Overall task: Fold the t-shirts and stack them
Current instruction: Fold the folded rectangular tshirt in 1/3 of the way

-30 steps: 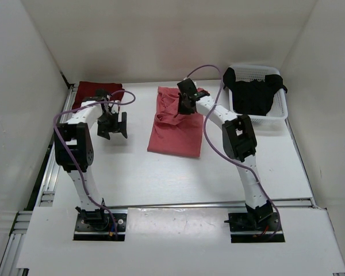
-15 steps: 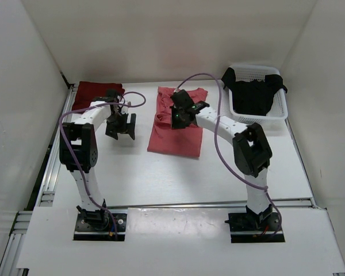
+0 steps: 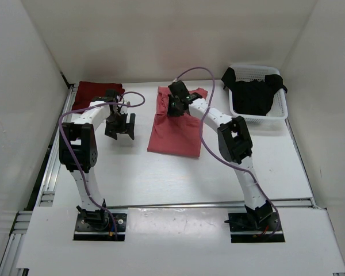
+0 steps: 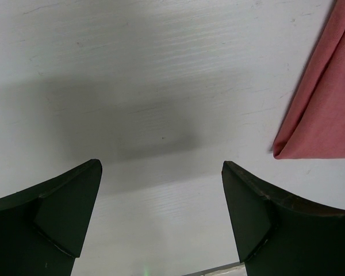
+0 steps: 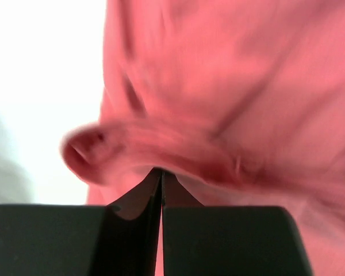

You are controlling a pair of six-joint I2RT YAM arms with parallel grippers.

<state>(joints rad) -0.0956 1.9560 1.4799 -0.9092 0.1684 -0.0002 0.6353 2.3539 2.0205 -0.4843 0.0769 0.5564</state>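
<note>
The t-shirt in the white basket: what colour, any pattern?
The t-shirt is plain black, no pattern visible, lying in the basket. Top external view shows it best.

The salmon pink t-shirt (image 3: 173, 135) is plain, as are the dark maroon t-shirt (image 3: 92, 92) and the black t-shirt (image 3: 252, 95); the perforated basket (image 3: 264, 118) and the table (image 3: 161, 172) are white, the cables (image 3: 196, 69) purple

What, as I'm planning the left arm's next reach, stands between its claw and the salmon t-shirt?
Nothing visible. Only bare table lies between the open left claw and the salmon t-shirt to its right. The right claw is shut on that shirt's far part, off this path.
</note>
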